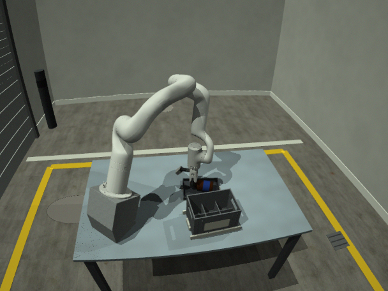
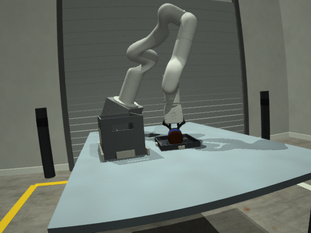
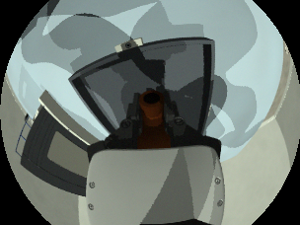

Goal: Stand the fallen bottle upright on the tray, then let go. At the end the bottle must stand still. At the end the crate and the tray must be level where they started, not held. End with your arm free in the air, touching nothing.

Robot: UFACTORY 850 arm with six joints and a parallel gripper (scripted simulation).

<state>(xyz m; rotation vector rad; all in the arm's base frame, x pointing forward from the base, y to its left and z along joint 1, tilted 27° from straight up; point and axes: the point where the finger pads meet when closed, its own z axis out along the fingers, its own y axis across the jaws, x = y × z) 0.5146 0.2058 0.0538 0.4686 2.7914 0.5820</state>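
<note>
While lying on its side in the black tray, brown bottle with blue band clamped from above by gripper, fingers closed against its neck end, away from the banded part. Bottle's round base turned toward the exterior camera; neck pointing away, seen in the wrist view as a brown mouth over the tray floor. In the top view, bottle stretched along the tray's length, gripper at one end of it, not at the middle. Whether lifted off the tray floor or resting on it: cannot tell.

Grey crate with inner dividers just beside the tray on the table, closer to the top camera, its high wall hiding the tray's near edge and part of the bottle's underside. Apart from the tray in the exterior view, a narrow strip of table top between them. Crate sitting level on pale runners. Arm pedestal at the table's other end, well apart from both. Arm's shadow across table and tray. Dark bollards on the floor near the roller door; yellow floor line round the table.
</note>
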